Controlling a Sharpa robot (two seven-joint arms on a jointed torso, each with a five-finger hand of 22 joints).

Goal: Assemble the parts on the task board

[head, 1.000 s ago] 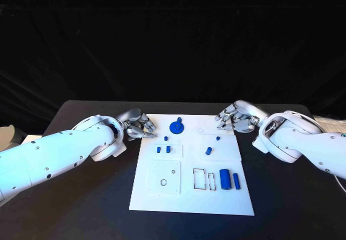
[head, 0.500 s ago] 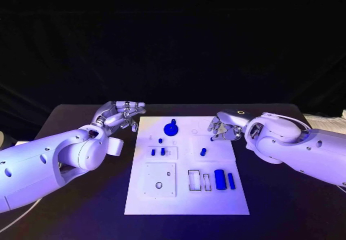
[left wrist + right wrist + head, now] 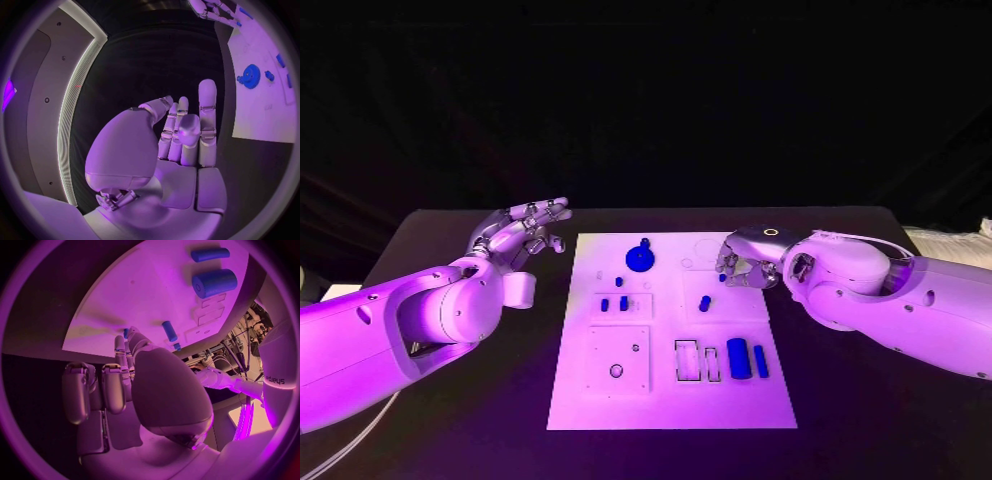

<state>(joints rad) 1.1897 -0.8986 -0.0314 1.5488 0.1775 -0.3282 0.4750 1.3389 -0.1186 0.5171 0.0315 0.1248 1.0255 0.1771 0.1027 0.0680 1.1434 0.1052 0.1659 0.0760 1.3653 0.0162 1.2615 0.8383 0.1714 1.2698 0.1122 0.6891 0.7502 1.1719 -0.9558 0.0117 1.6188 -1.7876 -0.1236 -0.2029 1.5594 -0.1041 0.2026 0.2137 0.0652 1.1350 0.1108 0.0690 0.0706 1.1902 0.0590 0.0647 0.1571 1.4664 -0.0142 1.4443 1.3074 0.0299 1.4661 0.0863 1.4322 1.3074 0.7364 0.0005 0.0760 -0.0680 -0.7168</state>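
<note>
The white task board (image 3: pixel 675 395) lies in the middle of the table. On it are a blue gear (image 3: pixel 639 258), small blue pegs (image 3: pixel 625 302) and two blue cylinders (image 3: pixel 738 358) near the front right. My left hand (image 3: pixel 524 225) hovers off the board's far left corner with straight fingers and holds nothing; the left wrist view shows those fingers (image 3: pixel 187 132) upright beside the board (image 3: pixel 262 110). My right hand (image 3: pixel 747 262) hangs over the board's far right part with curled fingers. A small blue peg (image 3: pixel 125 333) shows at its fingertips; I cannot tell whether they pinch it.
Black table top (image 3: pixel 444 400) surrounds the board on all sides. The right wrist view shows the thick cylinder (image 3: pixel 214 282), the thin one (image 3: pixel 210 253) and a peg (image 3: pixel 169 331) further along the board. My left forearm (image 3: pixel 401 320) lies over the table's left side.
My left hand has drawn back from the board's far left edge and straightened its fingers. My right hand has moved inward from the far right edge and now hangs low over the board.
</note>
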